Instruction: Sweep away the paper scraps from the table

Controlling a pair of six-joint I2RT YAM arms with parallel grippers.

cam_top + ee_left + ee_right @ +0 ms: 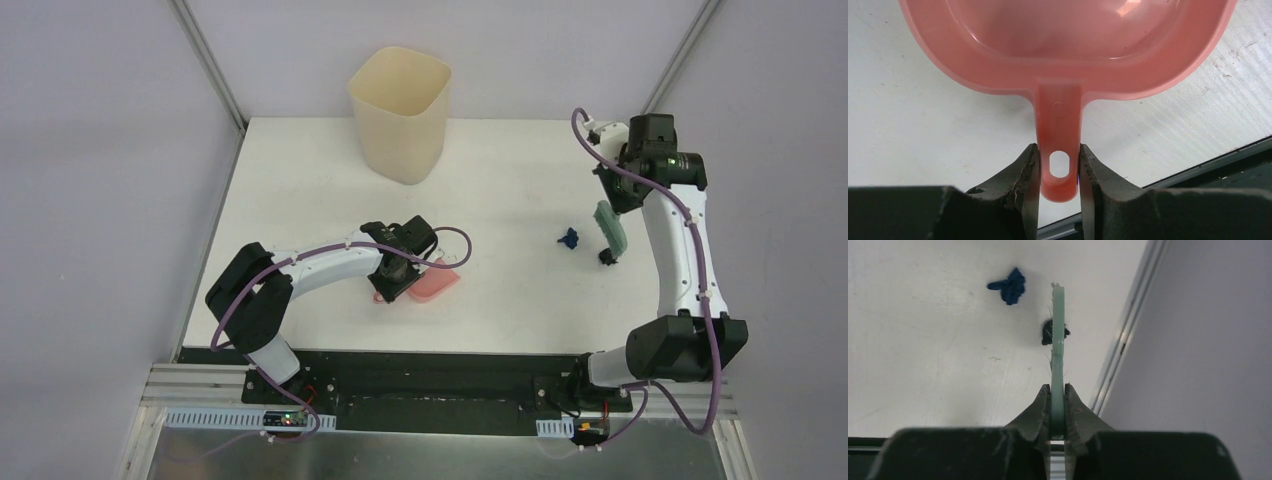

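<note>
Two paper scraps show on the white table [300, 180]: a dark blue wad [569, 238] [1009, 286] and a black wad [606, 258] [1047, 332] right by the brush tip. My right gripper [622, 193] [1057, 390] is shut on the handle of the green hand brush [610, 228] [1058, 340], which hangs down toward the black wad near the table's right edge. My left gripper [392, 280] [1059, 165] is shut on the handle of the pink dustpan [435, 284] [1063, 45], which rests low at the table's middle front.
A cream plastic bin [400, 113] stands at the back middle of the table. The black front edge strip [400, 360] runs along the near side, and a grey wall with a metal rail [1128, 335] borders the right edge.
</note>
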